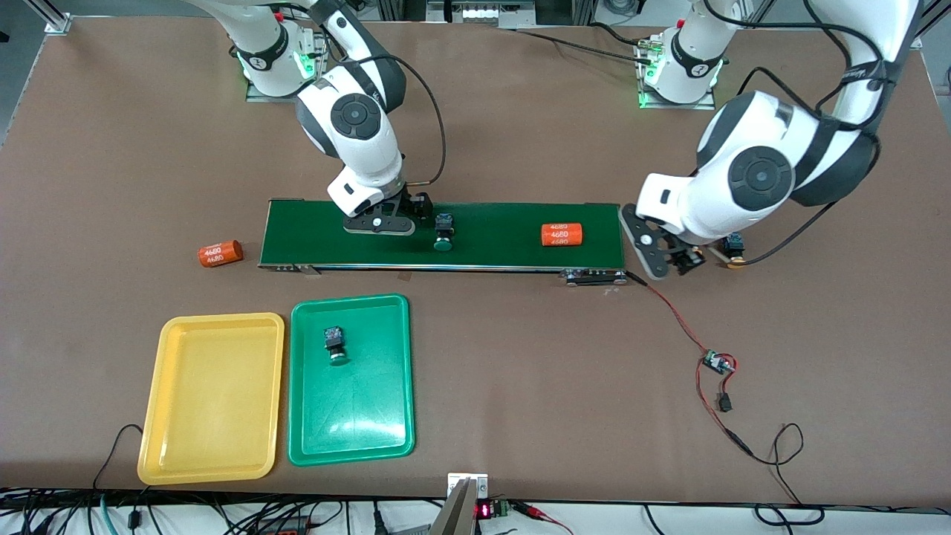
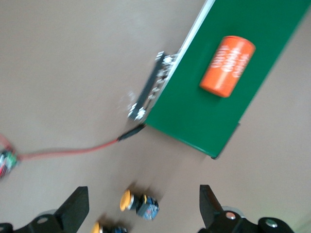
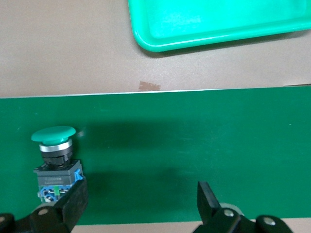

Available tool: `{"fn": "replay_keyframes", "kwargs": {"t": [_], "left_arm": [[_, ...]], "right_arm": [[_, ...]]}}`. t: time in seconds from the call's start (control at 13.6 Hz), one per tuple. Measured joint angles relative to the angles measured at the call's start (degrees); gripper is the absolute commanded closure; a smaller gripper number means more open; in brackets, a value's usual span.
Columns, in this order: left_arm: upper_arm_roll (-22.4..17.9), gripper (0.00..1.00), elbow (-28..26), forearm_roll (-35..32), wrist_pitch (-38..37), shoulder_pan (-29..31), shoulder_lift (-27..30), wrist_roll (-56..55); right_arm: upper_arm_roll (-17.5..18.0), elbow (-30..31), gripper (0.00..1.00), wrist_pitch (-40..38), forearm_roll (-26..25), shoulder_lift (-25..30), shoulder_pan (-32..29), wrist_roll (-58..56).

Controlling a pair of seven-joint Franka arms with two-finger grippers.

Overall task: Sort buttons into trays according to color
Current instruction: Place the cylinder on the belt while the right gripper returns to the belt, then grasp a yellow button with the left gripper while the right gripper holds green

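Observation:
A green-capped button (image 1: 443, 232) (image 3: 56, 160) lies on the conveyor belt. My right gripper (image 1: 386, 223) (image 3: 142, 187) hangs open over the belt, with that button just outside one finger. Another green button (image 1: 334, 345) lies in the green tray (image 1: 386, 416) (image 3: 218, 29). The yellow tray (image 1: 212, 401) beside it holds nothing. Two yellow-capped buttons (image 2: 138, 204) (image 2: 104, 228) lie on the table off the belt's end toward the left arm. My left gripper (image 1: 680, 260) (image 2: 142, 191) is open over them, no button between its fingers; the front view shows only one (image 1: 734, 249).
The dark-green conveyor belt (image 1: 505, 238) (image 2: 194, 111) carries an orange "4680" cylinder (image 1: 562, 235) (image 2: 227, 65). A second such cylinder (image 1: 220, 253) lies on the table off the belt's end toward the right arm. A red wire with a small circuit board (image 1: 717, 362) trails from the belt.

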State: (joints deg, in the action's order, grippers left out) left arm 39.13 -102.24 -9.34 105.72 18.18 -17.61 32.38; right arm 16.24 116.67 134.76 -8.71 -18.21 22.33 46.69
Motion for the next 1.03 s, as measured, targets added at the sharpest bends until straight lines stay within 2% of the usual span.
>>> {"fn": "replay_keyframes", "kwargs": {"t": [0.59, 1.03], "left_arm": [[-17.2, 0.0, 0.1, 0.4, -0.2, -4.5, 3.3, -24.4], [-27.8, 0.0, -0.4, 0.7, 1.6, -5.0, 2.2, -29.9]], "right_arm": [[0.0, 0.4, 0.0, -1.3, 0.0, -0.1, 0.0, 0.0], [0.0, 0.6, 0.0, -1.3, 0.0, -0.3, 0.0, 0.0]]}}
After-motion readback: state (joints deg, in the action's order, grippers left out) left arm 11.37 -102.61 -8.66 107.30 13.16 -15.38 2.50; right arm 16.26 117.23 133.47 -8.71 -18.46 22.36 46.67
